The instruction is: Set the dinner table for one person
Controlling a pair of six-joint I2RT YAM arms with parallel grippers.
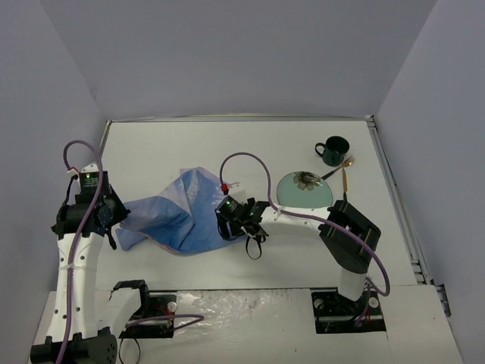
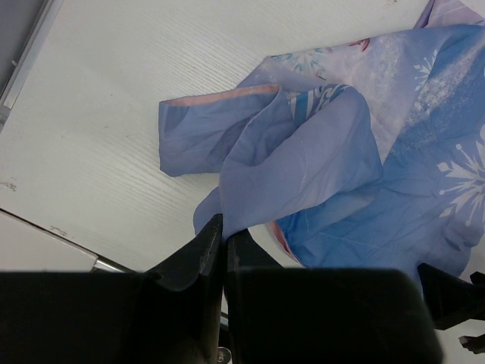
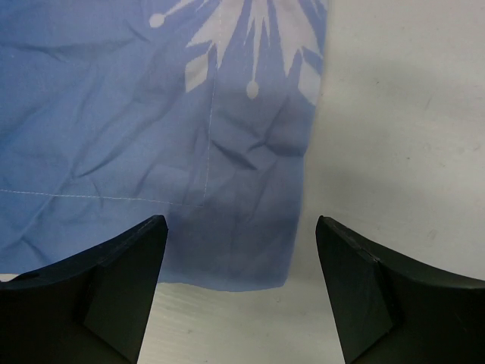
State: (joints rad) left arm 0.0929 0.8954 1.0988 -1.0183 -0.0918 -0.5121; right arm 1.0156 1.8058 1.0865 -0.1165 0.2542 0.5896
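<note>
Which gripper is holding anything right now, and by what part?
The left gripper pinches a bunched fold of the placemat at its left end. The right gripper hangs open over a placemat corner, holding nothing.

I find no readable text, label, brand or number anywhere. The crumpled blue placemat (image 1: pixel 178 216) toward the dinner table's (image 1: pixel 189 144) left edge carries white snowflake print.
</note>
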